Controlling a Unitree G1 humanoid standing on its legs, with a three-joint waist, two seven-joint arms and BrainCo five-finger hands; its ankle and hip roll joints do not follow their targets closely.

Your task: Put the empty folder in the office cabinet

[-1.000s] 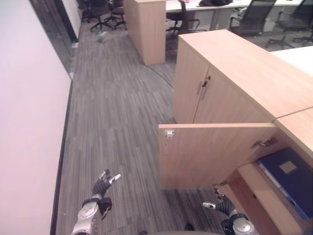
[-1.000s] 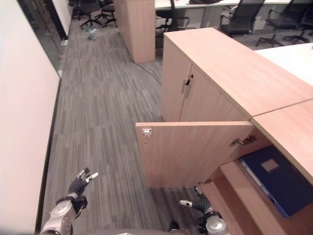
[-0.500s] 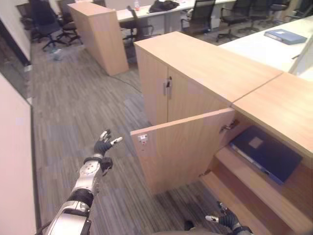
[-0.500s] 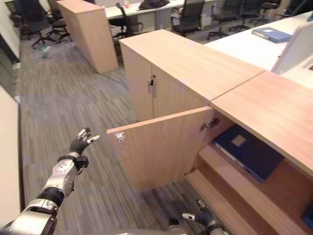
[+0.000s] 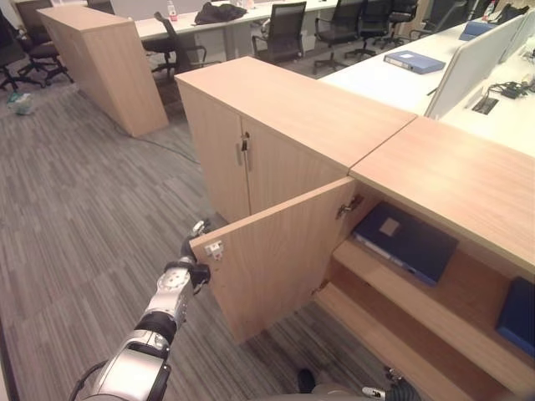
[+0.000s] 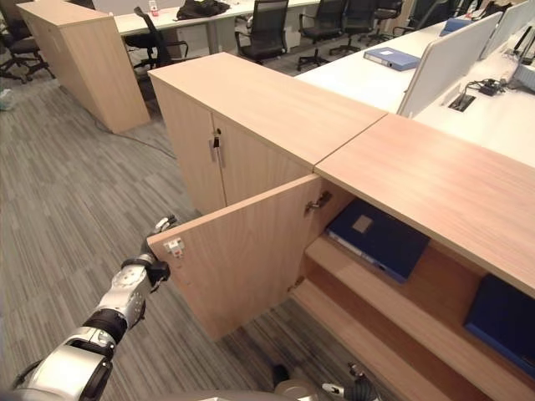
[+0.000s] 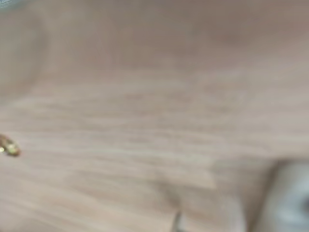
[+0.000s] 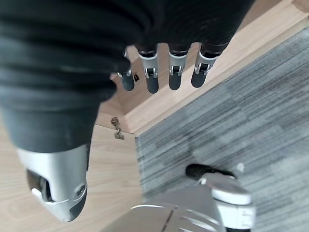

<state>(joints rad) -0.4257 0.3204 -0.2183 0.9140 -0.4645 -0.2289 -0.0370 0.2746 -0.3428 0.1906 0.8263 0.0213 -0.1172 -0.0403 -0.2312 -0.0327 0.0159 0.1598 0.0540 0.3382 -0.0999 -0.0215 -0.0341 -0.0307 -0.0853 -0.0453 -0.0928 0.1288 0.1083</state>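
While the left hand sits at the free edge of the open cabinet door, fingers hidden so can't tell its state, right hand hangs relaxed and empty; blue folder lies on the shelf, open carpet alongside.

An open-plan office: low wooden cabinets, white desks with partition screens, black mesh office chairs, blue folders, grey striped carpet.
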